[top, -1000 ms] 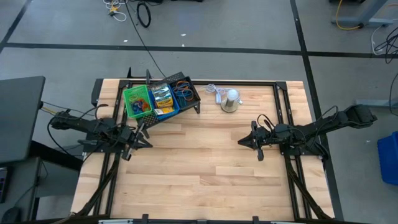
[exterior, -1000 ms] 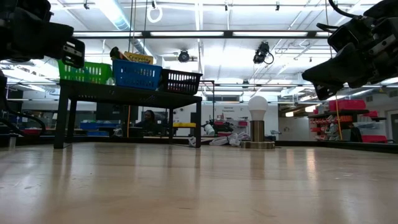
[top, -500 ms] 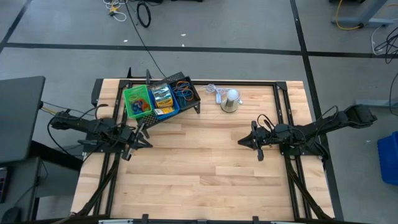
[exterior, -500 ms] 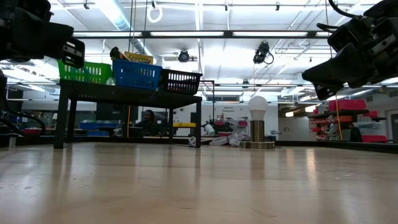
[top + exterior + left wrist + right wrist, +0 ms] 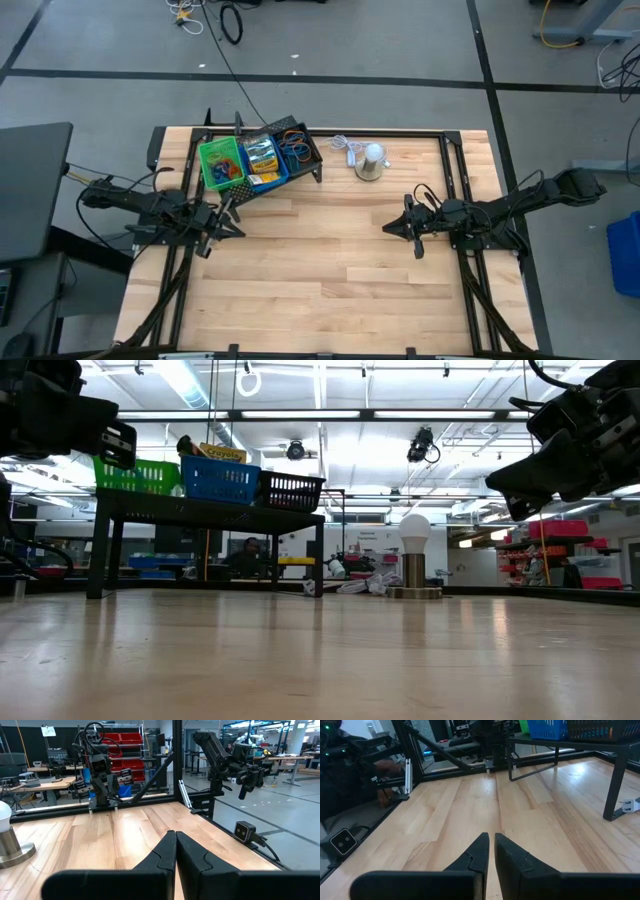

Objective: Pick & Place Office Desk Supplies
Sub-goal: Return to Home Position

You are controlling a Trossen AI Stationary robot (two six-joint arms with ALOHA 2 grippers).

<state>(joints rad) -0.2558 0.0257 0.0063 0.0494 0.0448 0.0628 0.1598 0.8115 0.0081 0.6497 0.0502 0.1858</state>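
Note:
Three small trays stand side by side on a black mesh rack (image 5: pixel 312 172) at the table's far left: a green tray (image 5: pixel 221 163) with coloured loops, a blue tray (image 5: pixel 263 160) with yellow-green crayon boxes (image 5: pixel 222 453), and a black mesh tray (image 5: pixel 298 148) with blue and orange elastic loops. My left gripper (image 5: pixel 240 227) hovers just near of the rack, shut and holding nothing (image 5: pixel 175 836). My right gripper (image 5: pixel 386 229) hovers at mid table on the right, pointing toward the left edge, its fingers together with only a slit between them (image 5: pixel 491 838), nothing held.
A small lamp with a round white bulb, a metal base and a white cord (image 5: pixel 345 146) stands at the far middle, right of the rack. Bare wood stretches between the two grippers and toward the near edge (image 5: pixel 320 290). Black frame rails (image 5: pixel 455 190) run along the table's sides.

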